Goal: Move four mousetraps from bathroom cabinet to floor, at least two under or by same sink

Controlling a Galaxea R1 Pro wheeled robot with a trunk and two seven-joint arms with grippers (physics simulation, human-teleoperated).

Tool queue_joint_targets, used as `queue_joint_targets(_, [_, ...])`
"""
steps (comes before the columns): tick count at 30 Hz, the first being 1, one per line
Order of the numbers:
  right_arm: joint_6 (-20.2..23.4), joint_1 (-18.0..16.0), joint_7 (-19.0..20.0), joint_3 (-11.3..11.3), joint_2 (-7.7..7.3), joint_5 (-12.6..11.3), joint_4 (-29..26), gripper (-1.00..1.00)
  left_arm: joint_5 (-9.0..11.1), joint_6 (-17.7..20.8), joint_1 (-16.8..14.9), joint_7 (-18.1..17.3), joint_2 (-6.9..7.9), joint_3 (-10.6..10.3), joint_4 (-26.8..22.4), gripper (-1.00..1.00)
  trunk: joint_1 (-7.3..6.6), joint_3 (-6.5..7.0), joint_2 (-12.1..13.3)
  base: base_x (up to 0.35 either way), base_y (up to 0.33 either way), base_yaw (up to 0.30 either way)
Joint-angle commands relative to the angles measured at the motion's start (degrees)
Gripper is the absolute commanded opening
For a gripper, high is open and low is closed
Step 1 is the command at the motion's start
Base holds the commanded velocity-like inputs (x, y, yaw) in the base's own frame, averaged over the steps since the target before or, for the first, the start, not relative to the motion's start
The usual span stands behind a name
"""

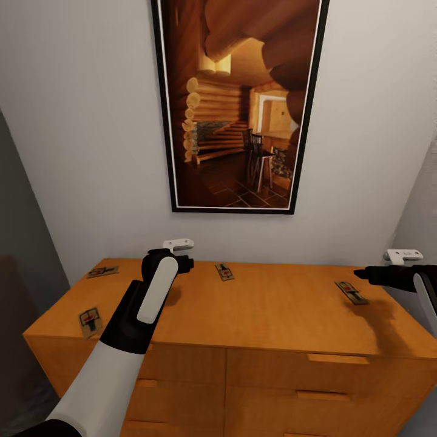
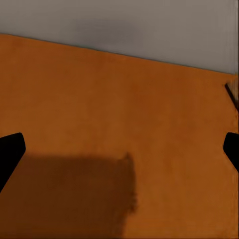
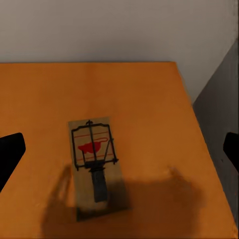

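From the head camera, the low orange-brown wooden cabinet [image 1: 273, 309] carries four small flat mousetraps on its flat top: one at the back left corner [image 1: 102, 272], one by the left edge [image 1: 90, 320], one along the back edge [image 1: 225, 272], one near the right edge [image 1: 351, 292]. The left claw [image 1: 182, 258] hovers over the back edge; the right claw [image 1: 403, 267] reaches in past the right edge. The left wrist camera shows dark fingertips [image 2: 10, 154] spread wide over bare wood. The right wrist camera shows fingertips [image 3: 10, 152] wide apart — a trap [image 3: 94, 164] lies below, untouched.
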Motion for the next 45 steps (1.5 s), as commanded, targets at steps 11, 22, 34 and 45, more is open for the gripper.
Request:
queue_joint_targets(11, [0.24, -0.04, -0.02, -0.11, 0.00, -0.25, -0.02, 1.00, 0.52, 0.17, -0.05, 0.60, -0.01, -0.04, -0.03, 1.00, 0.00, -0.07, -0.04, 0.000, -0.127, 0.000])
queue_joint_targets(22, [0.24, -0.04, 0.21, -0.12, 0.24, -0.50, 0.03, 1.00, 0.52, 0.17, -0.05, 0.59, -0.01, -0.06, -0.03, 1.00, 0.00, -0.07, -0.04, 0.000, -0.013, 0.000])
queue_joint_targets(34, [0.24, -0.04, 0.23, 0.27, 4.39, -0.58, -0.04, 1.00, 0.52, 0.17, -0.06, 0.58, -0.01, -0.07, -0.03, 1.00, 0.00, -0.07, -0.04, 0.000, -0.001, 0.000])
queue_joint_targets(45, [0.24, -0.04, -0.72, 2.57, 9.15, -0.10, 0.40, 1.00, 0.52, 0.17, -0.05, 0.59, -0.01, -0.02, -0.03, 1.00, 0.00, -0.07, -0.04, 0.000, 0.000, 0.000])
